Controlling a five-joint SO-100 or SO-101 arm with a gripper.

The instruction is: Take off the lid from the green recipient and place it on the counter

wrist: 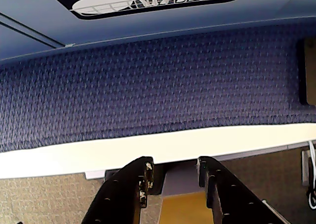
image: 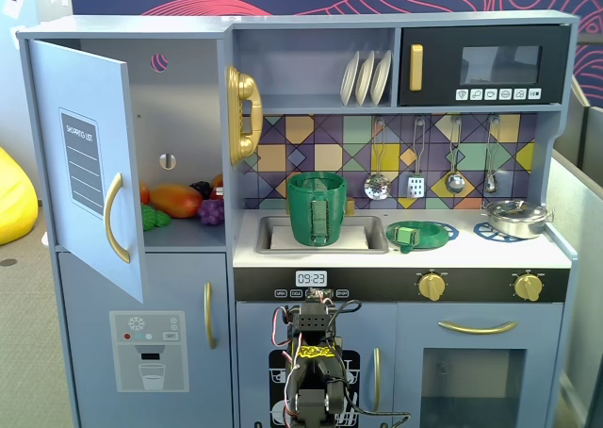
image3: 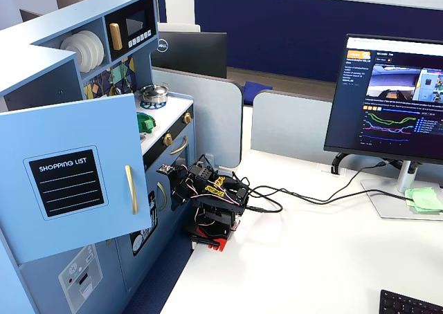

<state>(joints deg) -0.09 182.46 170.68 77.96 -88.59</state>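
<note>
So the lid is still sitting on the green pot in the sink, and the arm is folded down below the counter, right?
Not quite. In a fixed view the lid already lies on the counter, right of the sink, and the green pot stands open. The rest holds: the arm is folded below the counter, its hand empty in the wrist view.

Dark green recipient, brighter green lid, white counter with seemingly blue burner rings

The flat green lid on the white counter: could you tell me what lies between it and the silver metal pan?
In a fixed view, white counter with blue burner rings lies between the flat green lid and the silver metal pan.
</note>
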